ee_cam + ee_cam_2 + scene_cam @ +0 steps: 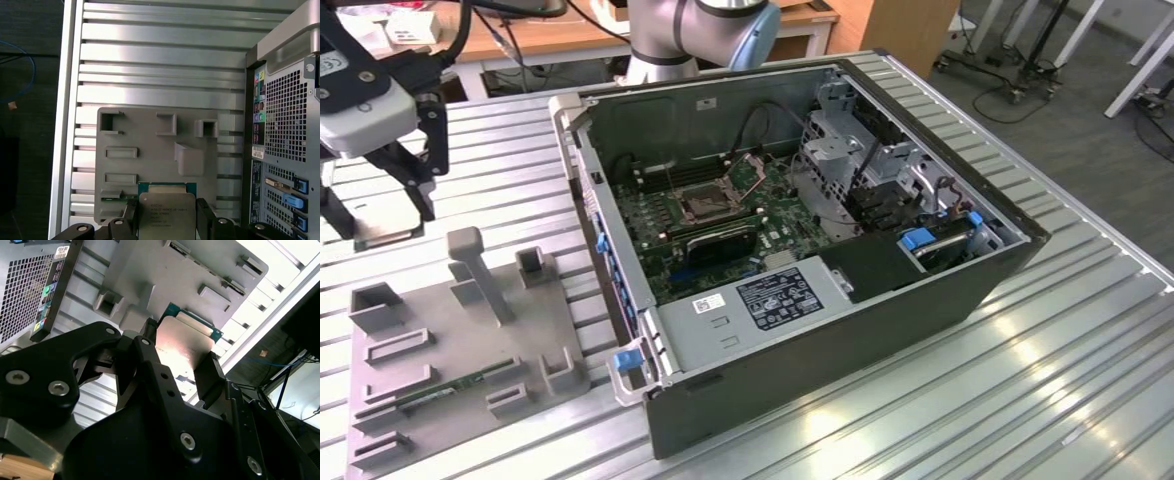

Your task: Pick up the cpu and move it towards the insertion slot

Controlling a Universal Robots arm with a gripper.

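The cpu (166,216) is a flat silvery square chip on a green rim. It sits between my gripper's (167,220) two black fingers (205,214), which press on its opposite edges. In the second wrist view the cpu (182,342) shows the same way inside the gripper (180,347). In the exterior view the gripper (380,225) hangs at the far left with the cpu (387,237) well above the ribbed table, beyond the grey fixture plate (454,340). The insertion slot (707,203) is a dark square socket with a silver frame on the motherboard inside the open computer case (854,300).
The grey fixture plate carries several raised holders and a thin green memory stick (447,388). The case's metal walls, drive cage (854,160) and power supply (767,300) surround the motherboard. The arm's base (694,35) stands behind the case. The case's rear panel (285,150) is beside the plate.
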